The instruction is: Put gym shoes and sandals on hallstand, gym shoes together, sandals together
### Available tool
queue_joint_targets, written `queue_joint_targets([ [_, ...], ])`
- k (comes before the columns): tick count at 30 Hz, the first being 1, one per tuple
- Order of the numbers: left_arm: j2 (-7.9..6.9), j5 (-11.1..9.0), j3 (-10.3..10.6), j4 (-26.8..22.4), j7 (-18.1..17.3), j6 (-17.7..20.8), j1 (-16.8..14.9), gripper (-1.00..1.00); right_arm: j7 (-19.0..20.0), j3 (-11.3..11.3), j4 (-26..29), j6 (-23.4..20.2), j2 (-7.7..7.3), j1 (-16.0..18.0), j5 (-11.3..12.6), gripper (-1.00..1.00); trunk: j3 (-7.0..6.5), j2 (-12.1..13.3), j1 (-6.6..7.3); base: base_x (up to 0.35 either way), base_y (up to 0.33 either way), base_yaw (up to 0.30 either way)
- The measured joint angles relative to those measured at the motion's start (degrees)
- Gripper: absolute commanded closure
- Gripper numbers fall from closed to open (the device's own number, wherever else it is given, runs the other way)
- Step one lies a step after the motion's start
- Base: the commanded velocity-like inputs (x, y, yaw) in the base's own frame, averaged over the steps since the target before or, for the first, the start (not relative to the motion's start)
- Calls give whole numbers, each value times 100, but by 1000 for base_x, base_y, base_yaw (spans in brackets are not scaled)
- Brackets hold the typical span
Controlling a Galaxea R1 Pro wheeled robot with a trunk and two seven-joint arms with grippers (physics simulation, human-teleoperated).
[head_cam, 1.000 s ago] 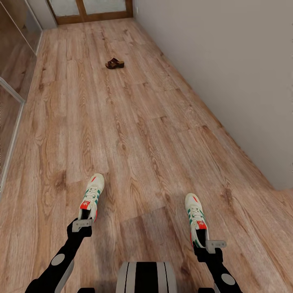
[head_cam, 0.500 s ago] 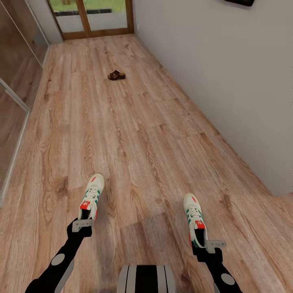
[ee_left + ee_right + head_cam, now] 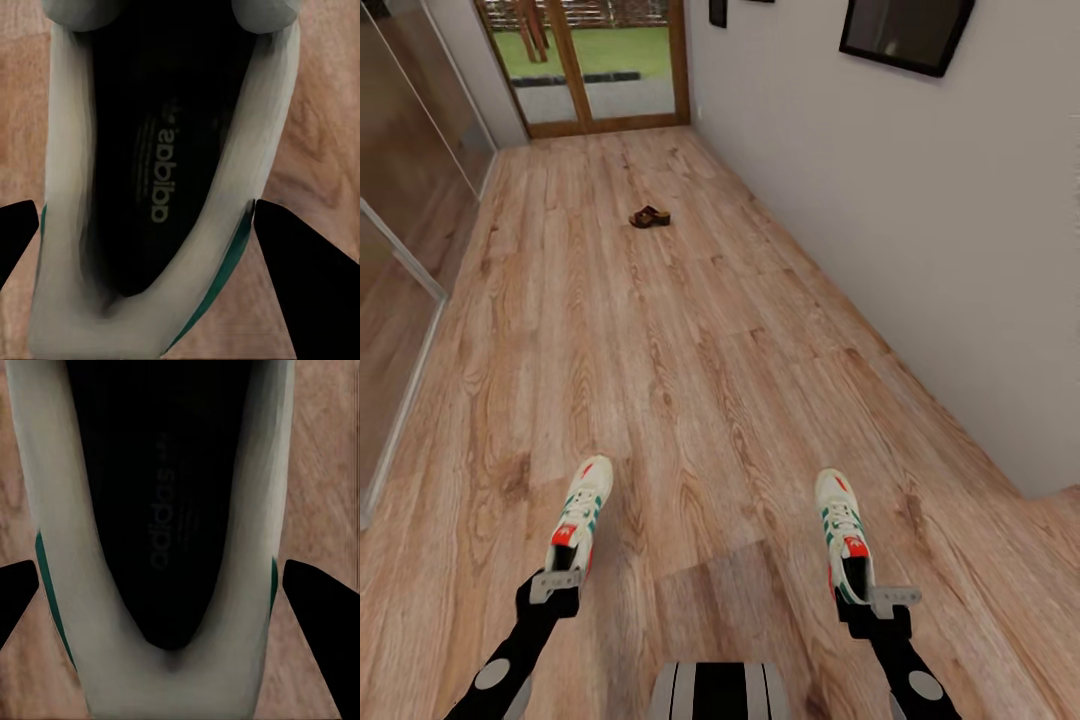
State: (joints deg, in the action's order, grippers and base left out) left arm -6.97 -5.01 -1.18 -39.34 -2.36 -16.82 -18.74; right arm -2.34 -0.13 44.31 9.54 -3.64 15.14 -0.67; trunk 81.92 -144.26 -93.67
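Note:
I hold a white gym shoe with green stripes in each hand over the corridor floor [image 3: 690, 330]. The left gym shoe [image 3: 580, 515] has its heel in my left gripper [image 3: 557, 581], which is shut on it. In the left wrist view the dark fingers [image 3: 307, 285] flank the heel of that shoe [image 3: 157, 187]. The right gym shoe [image 3: 842, 532] is held the same way by my right gripper [image 3: 877, 598], and its opening [image 3: 165, 510] sits between the fingers [image 3: 322, 607]. Far down the corridor lies a dark brown sandal [image 3: 649, 217]; I cannot tell whether it is one or two. The hallstand is out of view.
A grey wall [image 3: 880, 250] with a dark framed picture [image 3: 905, 35] runs along the right. Glass panels [image 3: 400, 200] line the left side. A wood-framed glass door [image 3: 595, 70] closes the far end. My base [image 3: 718, 690] shows at the bottom edge.
The head camera has tilted up, bringing the door, the garden and the wall picture into view. Both shoes stay in the grippers; the left arm sits slightly lower in the picture.

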Motion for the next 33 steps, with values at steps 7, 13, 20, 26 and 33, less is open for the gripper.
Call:
queue_joint_targets([
  [7, -23, -28, -34, 98, 23, -69, 540, 100, -3, -1, -157, 744, -145, -250, -24, 100, -218, 9, 18, 0, 0, -1],
  [13, -23, -55, -49, 593, 40, -715, 624, 100, -4, 1, -593, 1371, -142, -522, -20, 100, -405, 17, 33, 0, 0, 0],
  [20, -14, -75, -73, 840, 175, -941, 875, 100, -2, -8, -1156, 2157, -150, -564, -11, 100, -584, 27, 51, 0, 0, 0],
  [26, 1, -48, -71, 885, 221, -947, 898, 100, -3, -3, -1238, 2275, -138, -566, -12, 100, -718, 35, 67, 0, 0, 0],
  [33, 13, -14, -63, 930, 218, -947, 900, 100, -8, -12, -1247, 2276, -124, -566, 8, 100, -876, 44, 85, 0, 0, -19],
])
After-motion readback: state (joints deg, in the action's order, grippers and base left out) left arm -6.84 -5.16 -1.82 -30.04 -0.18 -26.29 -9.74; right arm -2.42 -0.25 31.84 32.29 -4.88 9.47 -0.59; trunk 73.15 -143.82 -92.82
